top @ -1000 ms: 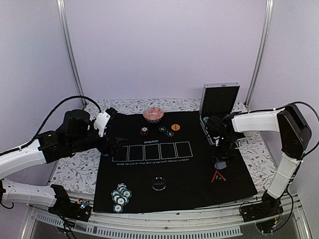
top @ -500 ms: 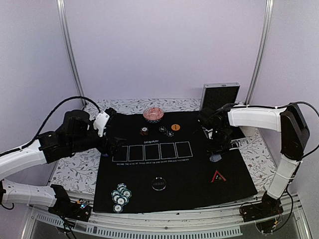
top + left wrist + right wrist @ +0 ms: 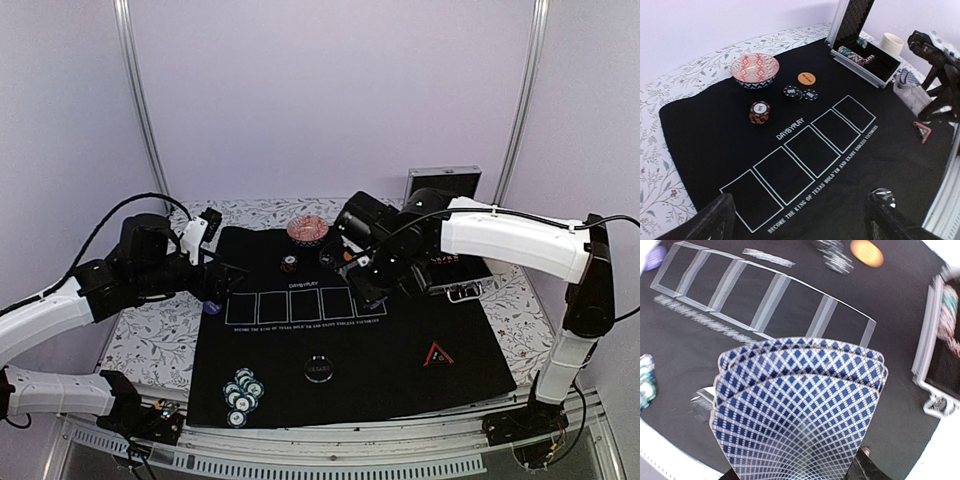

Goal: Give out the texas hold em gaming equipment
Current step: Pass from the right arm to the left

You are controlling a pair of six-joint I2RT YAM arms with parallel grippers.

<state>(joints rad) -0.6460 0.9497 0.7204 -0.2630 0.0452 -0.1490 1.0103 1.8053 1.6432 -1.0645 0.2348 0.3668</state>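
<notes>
Currently the black mat (image 3: 400,345) has five white boxes (image 3: 305,303) with no cards in them, and the right gripper (image 3: 368,280) hangs over the right-hand boxes, clamped on a small fan of blue-backed cards (image 3: 797,405). Left gripper (image 3: 800,220) is spread wide, holding nothing, at the mat's left edge. Probably best to lower the fan flat and square over one box, away from the chips (image 3: 242,393) at near left.

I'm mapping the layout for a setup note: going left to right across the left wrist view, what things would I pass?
Patterned bowl → orange button → open metal case → red-edged triangle. The chips overlap these sideways, so they are left out.
</notes>
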